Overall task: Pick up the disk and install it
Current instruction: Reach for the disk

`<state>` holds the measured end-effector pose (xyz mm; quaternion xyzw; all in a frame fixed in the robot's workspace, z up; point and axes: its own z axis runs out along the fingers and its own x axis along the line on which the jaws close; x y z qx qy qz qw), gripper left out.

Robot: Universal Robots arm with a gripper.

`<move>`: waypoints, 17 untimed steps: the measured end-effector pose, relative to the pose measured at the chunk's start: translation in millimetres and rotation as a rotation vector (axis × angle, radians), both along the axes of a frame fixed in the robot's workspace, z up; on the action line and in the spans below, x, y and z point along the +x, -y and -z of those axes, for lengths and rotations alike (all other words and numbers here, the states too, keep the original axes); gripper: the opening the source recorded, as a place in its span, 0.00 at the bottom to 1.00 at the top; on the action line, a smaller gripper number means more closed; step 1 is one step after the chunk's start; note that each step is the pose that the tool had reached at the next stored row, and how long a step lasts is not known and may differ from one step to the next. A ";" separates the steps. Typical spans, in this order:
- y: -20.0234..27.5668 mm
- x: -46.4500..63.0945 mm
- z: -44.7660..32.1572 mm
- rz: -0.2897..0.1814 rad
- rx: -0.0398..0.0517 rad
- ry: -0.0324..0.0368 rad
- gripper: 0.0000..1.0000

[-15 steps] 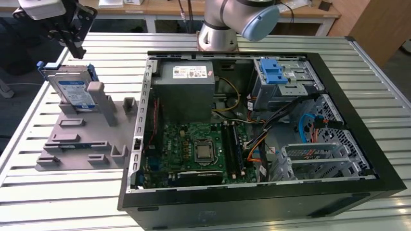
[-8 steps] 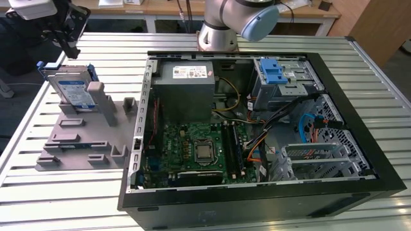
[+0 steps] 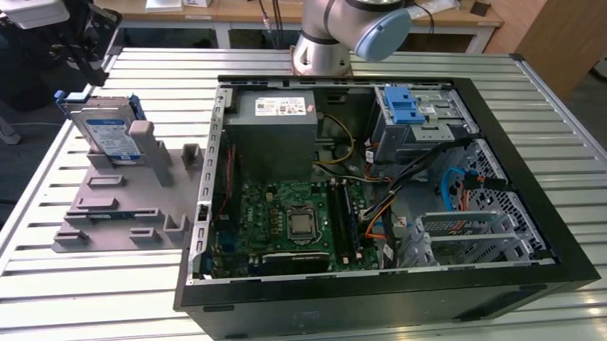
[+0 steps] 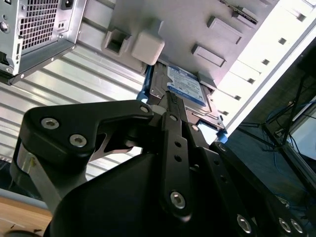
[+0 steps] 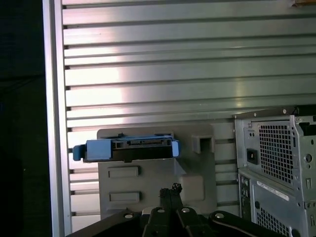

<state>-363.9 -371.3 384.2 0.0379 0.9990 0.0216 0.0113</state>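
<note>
One disk [image 3: 106, 131] upright in one grey holder [image 3: 124, 206]; jaws seemingly pressed together, empty, near disk.

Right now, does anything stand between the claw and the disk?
Nothing visible does. In the first wrist view the claw is apart from the disk, which stands on edge in the grey holder with its near edge uncovered. Just bare holder surface shows between them.

An open black computer case [image 3: 379, 302] lies on the slatted metal worktop [image 3: 95, 298] beside a grey, seemingly plastic, holder stand [image 3: 124, 206].
</note>
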 end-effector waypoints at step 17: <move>-12.6 -35.6 2.8 0.000 -0.0001 -0.0002 0.11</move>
